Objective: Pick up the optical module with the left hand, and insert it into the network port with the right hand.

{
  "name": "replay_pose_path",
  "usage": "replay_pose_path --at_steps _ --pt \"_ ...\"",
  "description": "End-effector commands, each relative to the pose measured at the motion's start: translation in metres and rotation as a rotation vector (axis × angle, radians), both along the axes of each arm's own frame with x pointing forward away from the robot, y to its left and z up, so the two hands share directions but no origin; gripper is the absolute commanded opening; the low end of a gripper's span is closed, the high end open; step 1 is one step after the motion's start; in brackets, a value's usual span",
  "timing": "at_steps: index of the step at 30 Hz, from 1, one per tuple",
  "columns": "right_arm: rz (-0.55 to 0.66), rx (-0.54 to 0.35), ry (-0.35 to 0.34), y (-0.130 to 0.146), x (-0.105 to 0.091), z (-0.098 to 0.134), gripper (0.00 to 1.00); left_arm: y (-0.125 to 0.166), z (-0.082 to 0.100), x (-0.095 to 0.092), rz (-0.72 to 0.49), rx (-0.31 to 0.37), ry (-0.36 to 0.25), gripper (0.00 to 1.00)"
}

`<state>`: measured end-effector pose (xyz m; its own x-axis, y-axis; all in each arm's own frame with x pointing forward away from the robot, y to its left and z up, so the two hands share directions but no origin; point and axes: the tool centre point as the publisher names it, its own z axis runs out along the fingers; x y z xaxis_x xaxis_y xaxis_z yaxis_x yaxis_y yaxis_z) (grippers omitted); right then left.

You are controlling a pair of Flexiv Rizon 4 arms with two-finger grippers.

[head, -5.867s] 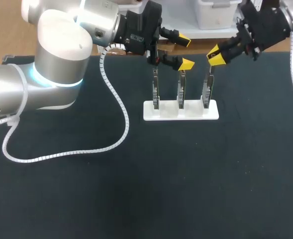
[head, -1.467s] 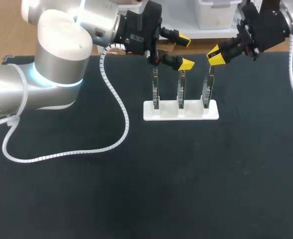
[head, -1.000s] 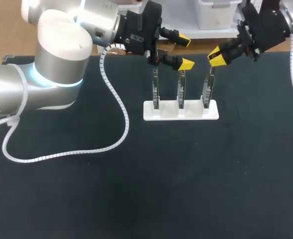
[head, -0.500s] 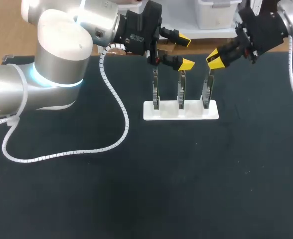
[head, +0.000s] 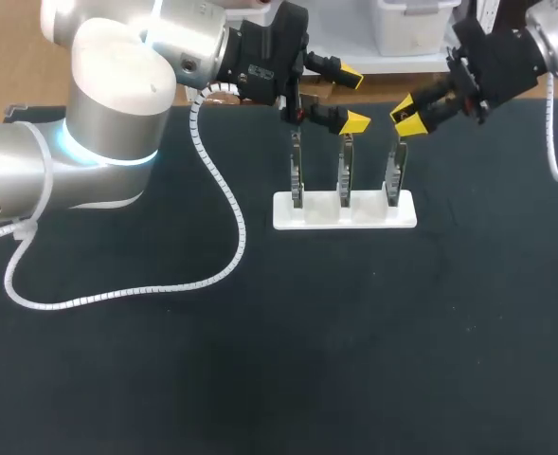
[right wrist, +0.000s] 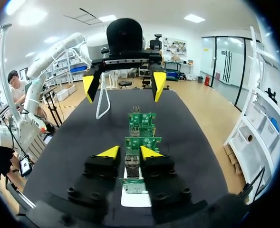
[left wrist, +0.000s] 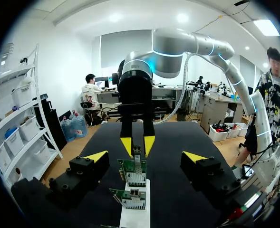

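Note:
A white holder (head: pixel 321 216) carries three upright green port boards. In the right wrist view a small silver optical module (right wrist: pixel 131 163) sits in the top of the nearest board (right wrist: pixel 132 185). My right gripper (right wrist: pixel 130 152) straddles it, with its yellow tips a little apart and a thin gap on each side. From above, the right gripper (head: pixel 405 112) hangs just over the rightmost board (head: pixel 393 175). My left gripper (head: pixel 353 100) stands wide open above the left and middle boards and holds nothing. In the left wrist view the left gripper (left wrist: pixel 146 157) faces the row of boards (left wrist: pixel 132 172).
A white spiral cable (head: pixel 224 204) from my left arm loops across the dark table mat, left of the holder. The holder stands near the table's far edge.
The right gripper's fingers have parted slightly around the module, and it has dropped a little. The left arm has not moved.

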<state>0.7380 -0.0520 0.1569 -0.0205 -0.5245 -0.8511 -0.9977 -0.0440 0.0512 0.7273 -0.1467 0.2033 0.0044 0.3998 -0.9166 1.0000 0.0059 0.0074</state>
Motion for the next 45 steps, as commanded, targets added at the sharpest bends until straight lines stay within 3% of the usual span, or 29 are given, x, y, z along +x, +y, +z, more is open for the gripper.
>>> replay_pose_path --at_steps 1,12,13,14,15,33,45 --pt "-0.004 0.0 0.005 -0.001 0.003 0.003 1.0 0.0 0.0 -0.001 0.004 0.002 0.0 1.0" --pt "-0.015 0.026 -0.003 -0.001 0.012 0.018 1.0 0.0 0.0 -0.001 0.004 0.002 0.0 1.0" --pt "-0.014 0.025 -0.003 -0.001 0.012 0.018 0.87 0.0 0.0 -0.001 0.004 0.002 0.0 1.0" --pt "-0.013 0.025 -0.003 -0.001 0.012 0.018 0.39 0.0 0.0 -0.001 0.004 0.002 0.0 1.0" --pt "-0.012 0.022 -0.005 -0.001 0.012 0.019 0.0 0.0 0.0 -0.001 0.004 0.002 0.0 1.0" --pt "-0.012 0.022 -0.005 -0.001 0.012 0.019 0.0 0.0 0.0 -0.001 0.004 0.002 0.0 1.0" --pt "-0.031 0.006 0.04 -0.002 0.009 -0.004 0.0 0.0 0.0 -0.001 0.004 0.002 0.0 1.0"
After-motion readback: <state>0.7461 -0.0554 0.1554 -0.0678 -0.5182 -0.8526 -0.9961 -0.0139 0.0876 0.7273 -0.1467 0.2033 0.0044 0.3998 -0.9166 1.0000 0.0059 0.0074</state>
